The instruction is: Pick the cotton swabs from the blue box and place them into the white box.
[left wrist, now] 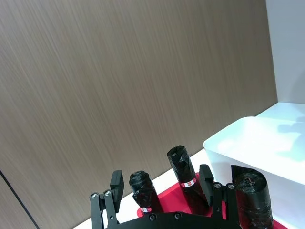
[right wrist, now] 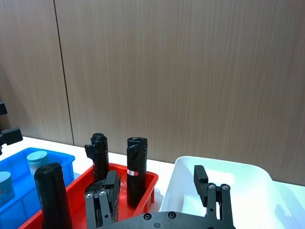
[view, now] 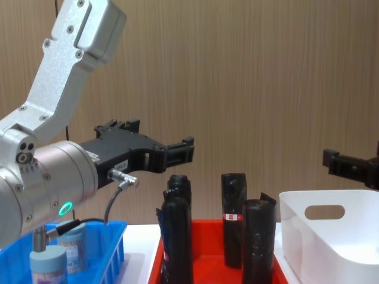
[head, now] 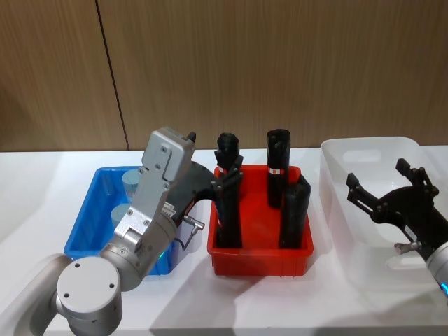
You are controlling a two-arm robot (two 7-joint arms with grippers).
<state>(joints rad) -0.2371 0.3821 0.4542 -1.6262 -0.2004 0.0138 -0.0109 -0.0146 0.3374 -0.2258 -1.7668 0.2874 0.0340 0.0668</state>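
The cotton swabs (head: 131, 180), smooth clear tubs with pale round lids, stand in the slotted blue box (head: 87, 217), at 9 o'clock of the red tray (head: 259, 262). The left gripper (left wrist: 161, 177), fingers apart, hovers high by that tray; it would do best to shift toward 9 o'clock, then descend straight onto a tub. The right gripper (head: 378, 175), fingers apart, hangs over the white box (head: 364, 148).

Two tubs of cotton swabs (head: 131, 180) can be counted in the one blue box (head: 85, 213); the left arm covers part of that box, so more may lie hidden. Four black wrapped rolls (head: 278, 164) stand in the one red tray (head: 259, 262). There is one white box (head: 339, 210), one desk (head: 42, 189) and two end effectors, left (left wrist: 161, 177) and right (head: 380, 178).
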